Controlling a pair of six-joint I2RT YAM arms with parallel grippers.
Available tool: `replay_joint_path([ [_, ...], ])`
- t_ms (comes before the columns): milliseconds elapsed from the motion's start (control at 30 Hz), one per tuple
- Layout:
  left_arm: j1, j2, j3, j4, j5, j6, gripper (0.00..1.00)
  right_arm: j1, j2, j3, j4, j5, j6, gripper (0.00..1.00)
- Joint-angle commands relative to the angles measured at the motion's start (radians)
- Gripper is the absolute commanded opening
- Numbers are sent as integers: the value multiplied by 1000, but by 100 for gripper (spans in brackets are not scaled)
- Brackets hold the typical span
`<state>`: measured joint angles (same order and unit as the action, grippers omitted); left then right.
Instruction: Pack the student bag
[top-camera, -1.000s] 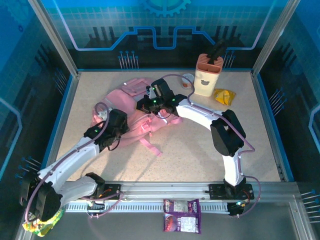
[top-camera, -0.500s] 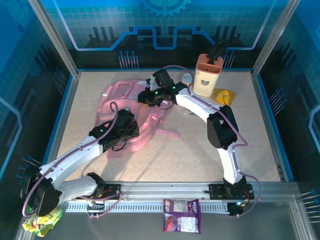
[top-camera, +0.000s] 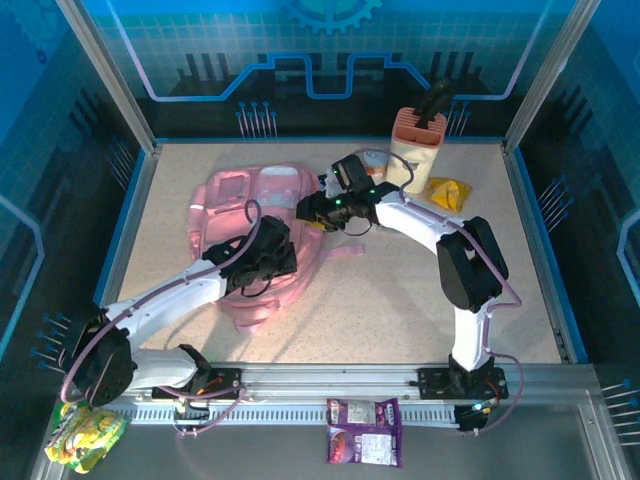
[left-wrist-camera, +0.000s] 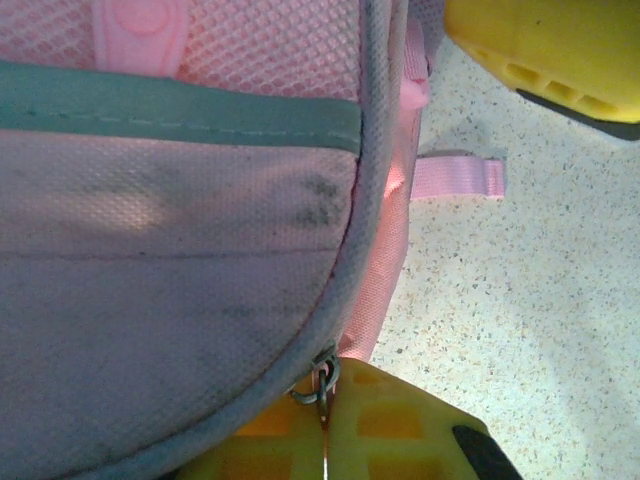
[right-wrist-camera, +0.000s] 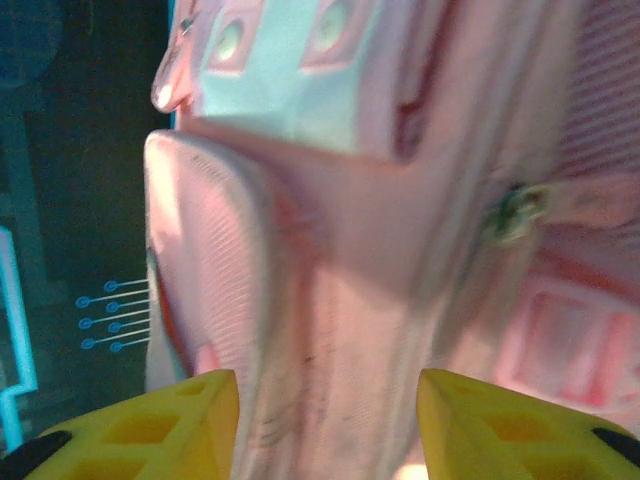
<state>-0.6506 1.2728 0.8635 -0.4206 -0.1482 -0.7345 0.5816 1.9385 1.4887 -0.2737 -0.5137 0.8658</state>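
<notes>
**STUDENT BAG: POSITION, GRIP STATE, HANDLING**

**Position.** Student bag (top-camera: 235, 205) flat on the table (top-camera: 400, 290), left of centre in the overhead view, pale front panels toward the upper left of the frame.

**Grip state.** Left gripper (left-wrist-camera: 325, 432): fingers clenched together on the metal zip pull (left-wrist-camera: 322, 382) at the bag's curved, grey-piped edge, bottom centre of the left wrist view. Right gripper (right-wrist-camera: 325, 400): fingers spread apart, nothing pinched, pink fabric just ahead of them.

**Handling.** Treat as soft, limp and probably light: woven and mesh fabric, no rigid frame apparent. Expect sagging, folding and bunching under any pull. Expect the whole bag to slide across the smooth table instead of the zip running, unless braced. Not fragile.

**Where to take hold.**
- For opening: keep the pinch on the zip pull and draw along the line of the piping.
- For bracing: clamp a piped seam or pocket rim close to the zip, never a flat panel with no edge to bite.
- For dragging or lifting: take the loose pink strap (left-wrist-camera: 460, 178), right of centre in the left wrist view.
</notes>
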Motion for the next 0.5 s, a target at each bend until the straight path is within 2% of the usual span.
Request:
replay_joint_path([
  [0, -21, 20, 51, 64, 51, -5, 0, 38, -36, -25, 88, -38, 61, 50],
  [100, -25, 19, 52, 72, 49, -2, 0, 63, -3, -6, 95, -24, 72, 46],
  [233, -27, 16, 53, 91, 72, 0, 0, 80, 49, -8, 172, -58, 128, 28],
  [333, -26, 17, 61, 57, 69, 15, 0, 80, 50, 4, 131, -18, 92, 15],
  [467, -26, -16, 48, -6, 21, 35, 0, 61, 46, 18, 68, 1, 32, 3],
])
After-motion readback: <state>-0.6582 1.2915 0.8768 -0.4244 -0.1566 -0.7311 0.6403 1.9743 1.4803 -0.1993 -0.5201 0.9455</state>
